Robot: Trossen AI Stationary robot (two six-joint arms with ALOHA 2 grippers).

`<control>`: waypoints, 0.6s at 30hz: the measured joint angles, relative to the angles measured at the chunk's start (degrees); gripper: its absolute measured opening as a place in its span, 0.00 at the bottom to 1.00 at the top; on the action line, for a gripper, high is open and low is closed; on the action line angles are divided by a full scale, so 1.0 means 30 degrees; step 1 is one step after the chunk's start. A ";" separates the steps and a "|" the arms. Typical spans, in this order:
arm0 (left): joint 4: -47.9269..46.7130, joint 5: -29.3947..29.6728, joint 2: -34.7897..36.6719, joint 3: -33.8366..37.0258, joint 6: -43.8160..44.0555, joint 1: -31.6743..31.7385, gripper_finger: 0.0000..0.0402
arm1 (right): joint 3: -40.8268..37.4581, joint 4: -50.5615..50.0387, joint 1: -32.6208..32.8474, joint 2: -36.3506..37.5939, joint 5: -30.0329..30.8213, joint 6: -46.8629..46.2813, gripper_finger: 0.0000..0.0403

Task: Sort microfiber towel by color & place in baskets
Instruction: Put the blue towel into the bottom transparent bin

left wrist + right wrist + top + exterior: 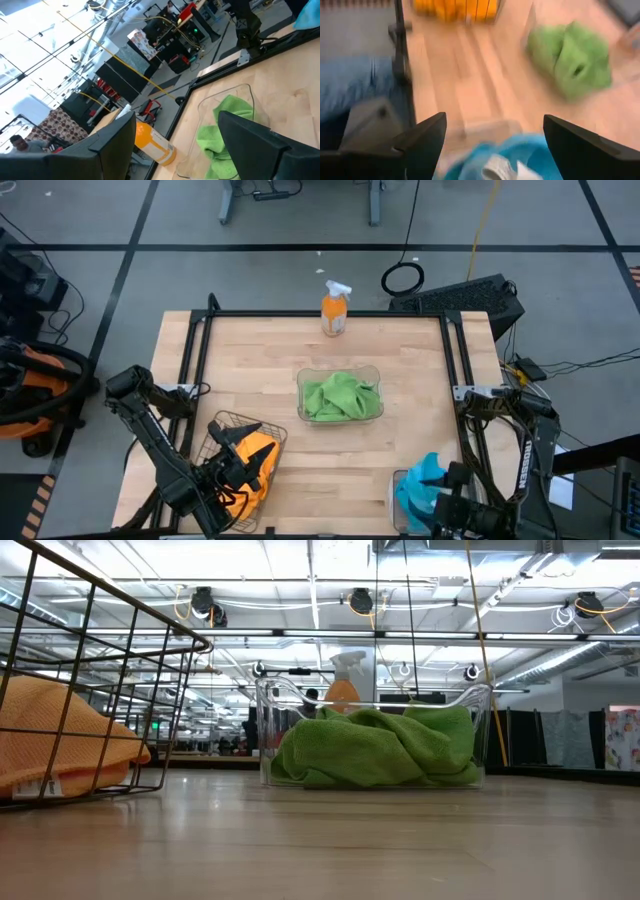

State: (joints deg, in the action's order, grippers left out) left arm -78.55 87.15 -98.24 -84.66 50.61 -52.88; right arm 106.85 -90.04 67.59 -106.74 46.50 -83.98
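Orange-yellow towels (pixel 255 470) lie in the wire mesh basket (pixel 225 423) at the near left, and show in the low view (pixel 60 740). Green towels (pixel 340 395) lie in a clear plastic basket (pixel 372 372) at the table's middle, also in the low view (pixel 380 745). Sky-blue towels (pixel 418 485) lie in a clear basket (pixel 397 478) at the near right. My left gripper (pixel 248 452) hangs open and empty over the wire basket. My right gripper (pixel 445 498) is open just above the blue towels (pixel 505 160).
An orange spray bottle (pixel 335 310) with a white trigger stands at the table's far edge, behind the green basket. A black frame rail (pixel 195 360) runs along the left, right and far edges. Bare wood (pixel 330 470) lies between the near baskets.
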 joint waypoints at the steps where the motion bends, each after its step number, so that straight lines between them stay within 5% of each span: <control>1: 0.0003 0.0000 0.0000 0.0000 -0.0012 0.0000 0.72 | -0.0091 0.0009 0.0017 0.0000 0.1335 -0.0298 0.80; 4: 0.0003 0.0000 0.0000 0.0000 -0.0088 0.0000 0.72 | -0.0352 -0.0001 -0.0089 0.0007 0.4028 -0.0566 0.79; 7: 0.0010 0.0007 0.0000 0.0000 -0.0069 0.0015 0.72 | -0.0524 0.0003 -0.0475 0.0007 0.3424 -0.0054 0.79; 14: 0.0029 0.0015 0.0000 0.0000 -0.0015 0.0176 0.72 | -0.0403 0.0028 -0.1737 0.0109 1.0263 -0.3160 0.79; 16: 0.0039 0.0015 0.0000 0.0000 -0.0012 0.0240 0.72 | -0.0149 0.0008 -0.2076 0.0109 0.8960 -0.2084 0.79; 18: 0.0038 0.0013 0.0000 0.0000 -0.0007 0.0248 0.72 | 0.0074 0.0021 -0.2545 0.0177 0.4614 -0.0502 0.79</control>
State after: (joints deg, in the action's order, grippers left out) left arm -78.44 87.19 -98.24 -84.66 50.59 -52.14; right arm 107.08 -89.98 59.96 -106.21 60.34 -85.49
